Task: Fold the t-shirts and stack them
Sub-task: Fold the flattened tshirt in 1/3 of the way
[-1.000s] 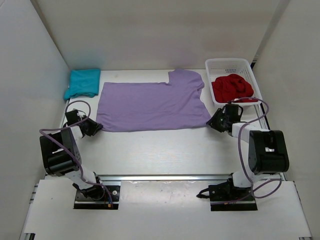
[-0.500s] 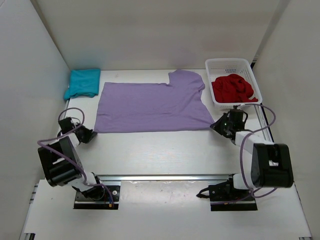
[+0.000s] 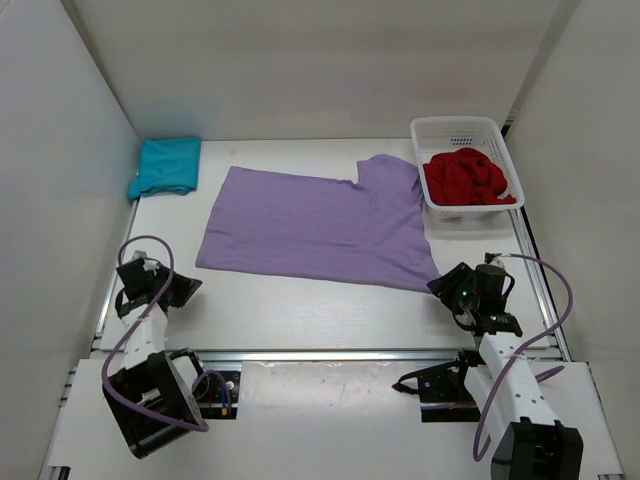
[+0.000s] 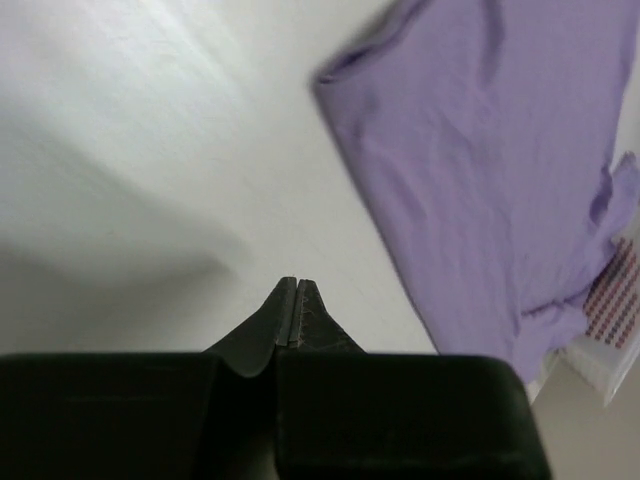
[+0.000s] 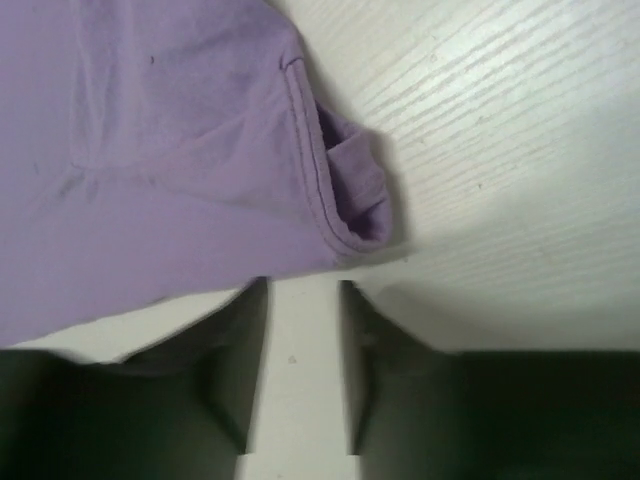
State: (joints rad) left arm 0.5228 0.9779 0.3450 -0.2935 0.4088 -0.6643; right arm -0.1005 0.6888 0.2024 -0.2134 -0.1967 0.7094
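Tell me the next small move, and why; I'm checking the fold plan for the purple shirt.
Probably ease the right gripper forward and close on the near-right corner of the lavender t-shirt: its fingers stand apart over bare table just short of that hem, holding nothing, and the shirt lies spread flat. The left gripper is shut, empty, off the cloth.

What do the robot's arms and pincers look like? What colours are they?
The left arm and right arm are white tubes with chunky black joints. A purple cable loops along each one. The left pincer and right pincer are black, each with two tapering fingers.
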